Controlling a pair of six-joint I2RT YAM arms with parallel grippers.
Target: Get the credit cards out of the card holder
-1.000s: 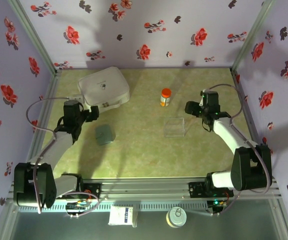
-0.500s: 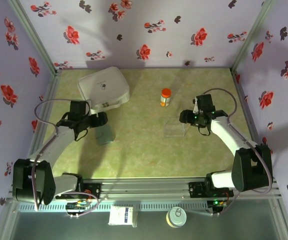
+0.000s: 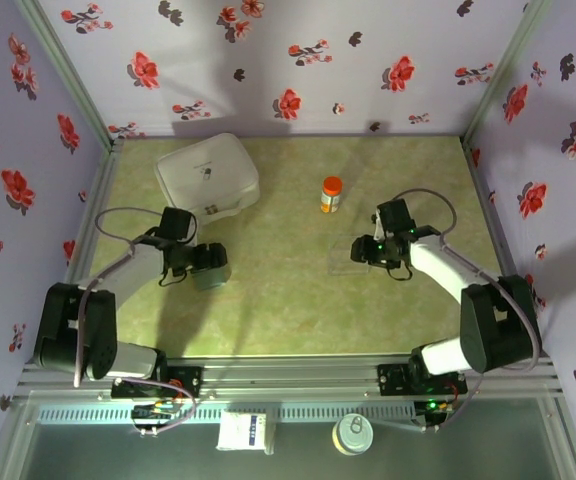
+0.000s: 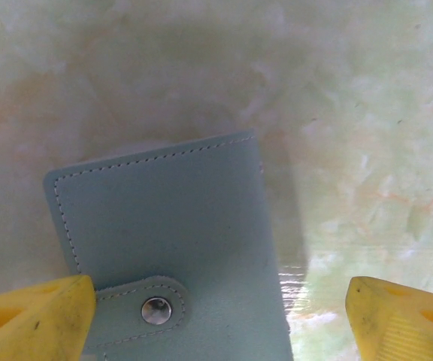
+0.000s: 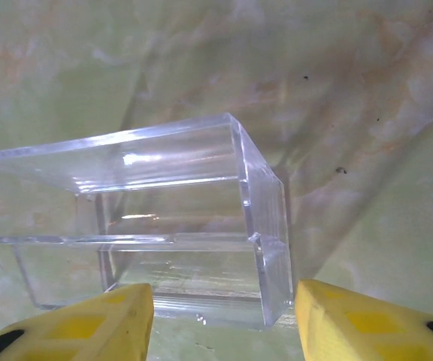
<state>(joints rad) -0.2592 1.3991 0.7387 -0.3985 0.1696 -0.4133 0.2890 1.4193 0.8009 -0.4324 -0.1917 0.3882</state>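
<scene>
The card holder [image 4: 171, 226] is a slate-blue wallet lying flat on the green table, held closed by a tab with a metal snap [image 4: 156, 310]. The credit cards are hidden. My left gripper [image 4: 220, 320] is open and straddles the holder's near end; its left finger [image 4: 40, 316] overlaps the holder's edge, and its right finger [image 4: 404, 316] stands well clear. From above, the left gripper [image 3: 204, 262] sits over the holder [image 3: 211, 279]. My right gripper [image 5: 224, 323] is open, with its left yellow finger overlapping the near edge of a clear plastic box [image 5: 164, 210] and its right one just beyond the box's right end.
A big white lidded case [image 3: 208, 175] stands at the back left. An orange-capped bottle [image 3: 331, 194] stands at the back centre. The clear box [image 3: 343, 262] sits right of centre with the right gripper [image 3: 361, 250] at it. Floral walls enclose the table.
My left gripper swung right and down onto the card holder. My right gripper moved left to the clear box and its jaws narrowed.
</scene>
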